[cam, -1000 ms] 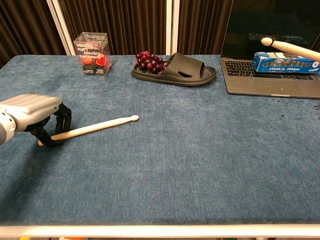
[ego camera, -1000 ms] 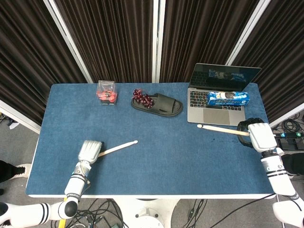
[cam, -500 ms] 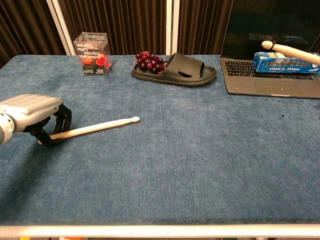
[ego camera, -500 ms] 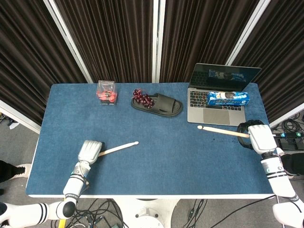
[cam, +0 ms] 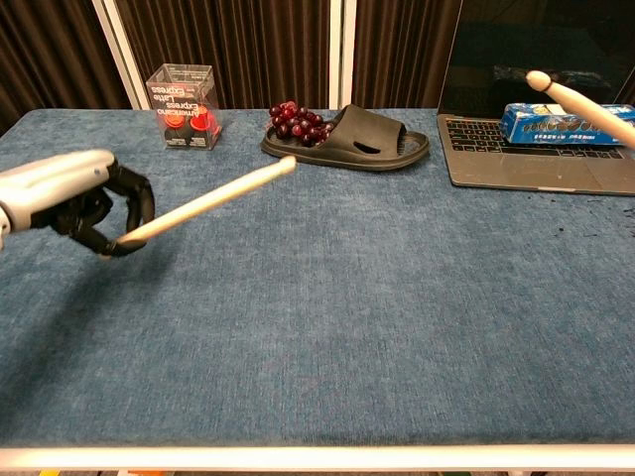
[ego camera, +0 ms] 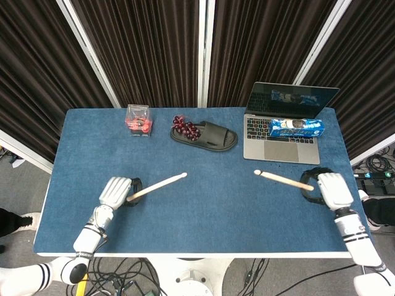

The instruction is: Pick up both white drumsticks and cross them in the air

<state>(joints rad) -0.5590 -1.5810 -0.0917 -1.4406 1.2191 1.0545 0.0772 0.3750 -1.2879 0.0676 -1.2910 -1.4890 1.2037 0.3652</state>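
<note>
Two drumsticks, each held clear of the blue table by one hand. The left drumstick is gripped at its butt end by the left hand, whose dark fingers curl around the shaft; in the chest view the stick rises at a slant off the cloth, its rounded tip pointing toward the laptop side of the table. The right drumstick is gripped by the right hand, just in front of the laptop's near edge, with its tip pointing away from the hand toward the table's middle. In the chest view only the tip end of this stick shows, seen against the laptop screen and the blue snack packet; the right hand itself lies outside that view. The two sticks are well apart and do not touch.

Left of the laptop lies a black sandal with a bunch of dark grapes touching its far end. Further left still stands a clear box with red contents. The blue snack packet rests on the laptop keyboard.
</note>
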